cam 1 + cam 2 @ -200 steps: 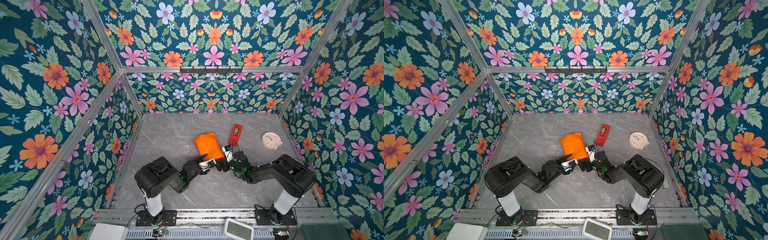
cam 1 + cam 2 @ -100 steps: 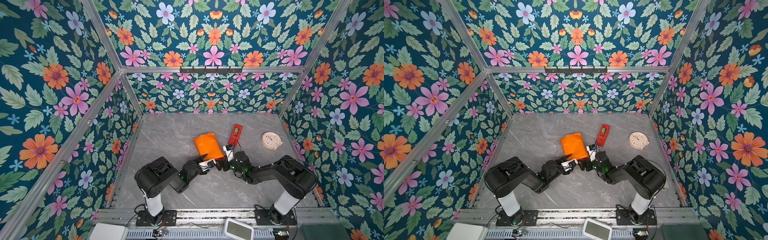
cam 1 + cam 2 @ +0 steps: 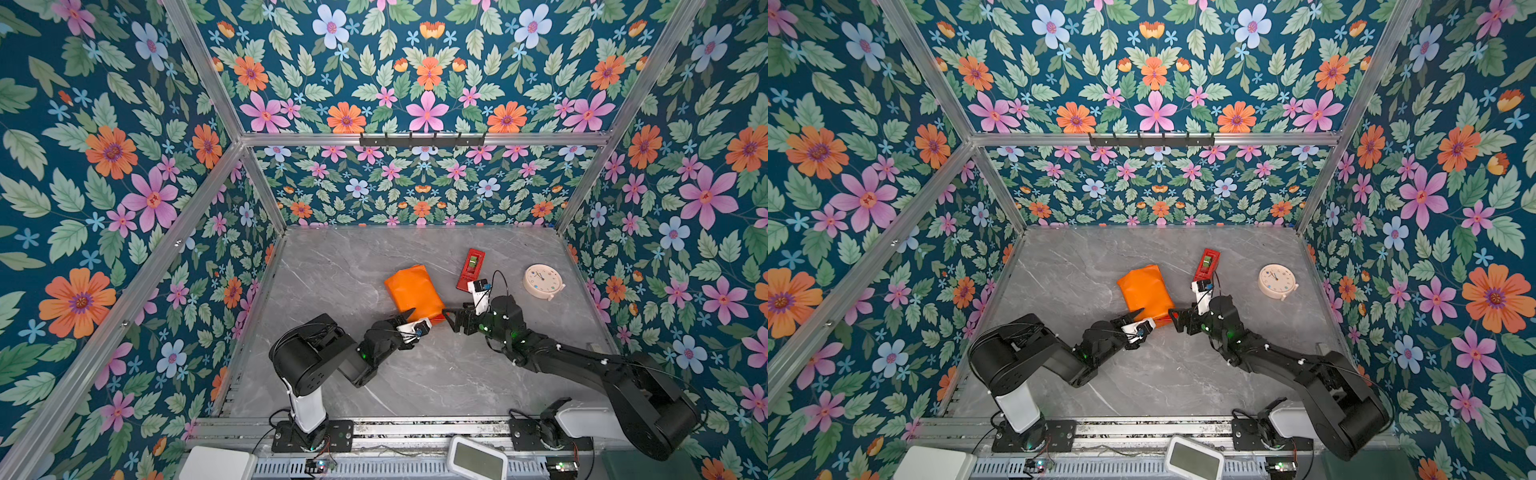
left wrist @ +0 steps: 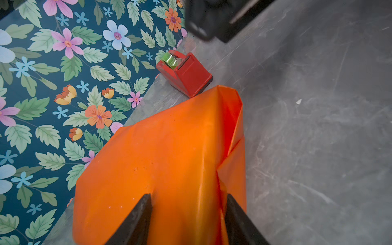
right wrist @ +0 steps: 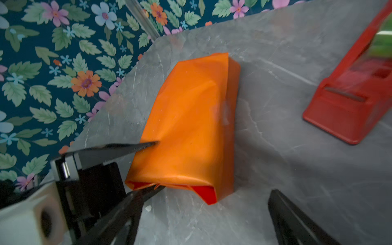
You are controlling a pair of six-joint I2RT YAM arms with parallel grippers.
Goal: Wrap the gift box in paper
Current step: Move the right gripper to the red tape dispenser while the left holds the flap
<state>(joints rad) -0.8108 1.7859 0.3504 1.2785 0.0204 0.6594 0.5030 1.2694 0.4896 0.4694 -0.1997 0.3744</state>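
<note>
The paper [image 3: 413,293] [image 3: 1144,291], orange side out, is folded into an oblong parcel on the grey table; the gift box is hidden inside it. My left gripper [image 3: 417,316] [image 3: 1144,316] [image 4: 188,197] straddles the parcel's near end. One of its fingers [image 5: 127,147] lies on the top face and the other is low by the table. My right gripper [image 3: 451,320] [image 3: 1177,320] [image 5: 216,189] stands wide open at the same end. Its left fingertip is raised clear of the loose folds there, where a flap hangs open.
A red tape dispenser [image 3: 470,269] [image 3: 1205,266] [image 4: 186,72] [image 5: 356,101] sits just right of the parcel's far end. A round cream clock [image 3: 542,281] [image 3: 1277,281] lies further right. Floral walls enclose the table on three sides.
</note>
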